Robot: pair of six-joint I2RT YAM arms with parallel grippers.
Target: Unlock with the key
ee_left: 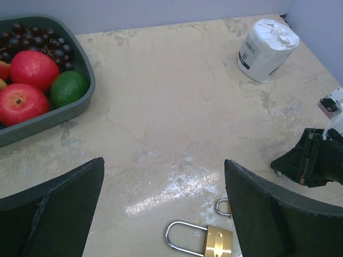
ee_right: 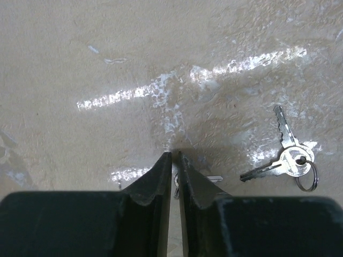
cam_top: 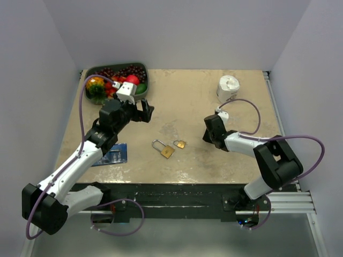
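Counter [cam_top: 193, 110]: beige, stone-patterned top, matte with glossy streaks of glare.
Right end effector [ee_right: 172, 156]: black, wedge-shaped fingers down at the counter, drawn almost together to a thin slit above the key.
The key [ee_right: 215, 179]: thin, flat and silvery; a sliver shows in the slit and a short end pokes out beside the right-hand finger, low against the counter.
Two ringed keys [ee_right: 289, 158]: small, bright steel, splayed in a V from a wire ring; they lie flat just to the side of the right fingers, apart from them.
Left end effector [ee_left: 163, 176]: broad black fingers spread wide with nothing between them, hovering near the tray.
Larger padlock [cam_top: 165, 150]: squarish brass body with a curved steel shackle, lying flat near the counter's middle.
Smaller padlock [cam_top: 179, 144]: same make, just beside the larger one.
Tray [ee_left: 88, 80]: dark green with a rounded rim, holding smooth red and green fruit and dark grapes, at the far left corner.
White roll [cam_top: 228, 88]: crinkled wrapping, standing far right.
Blue card [cam_top: 113, 155]: flat, near the left arm.
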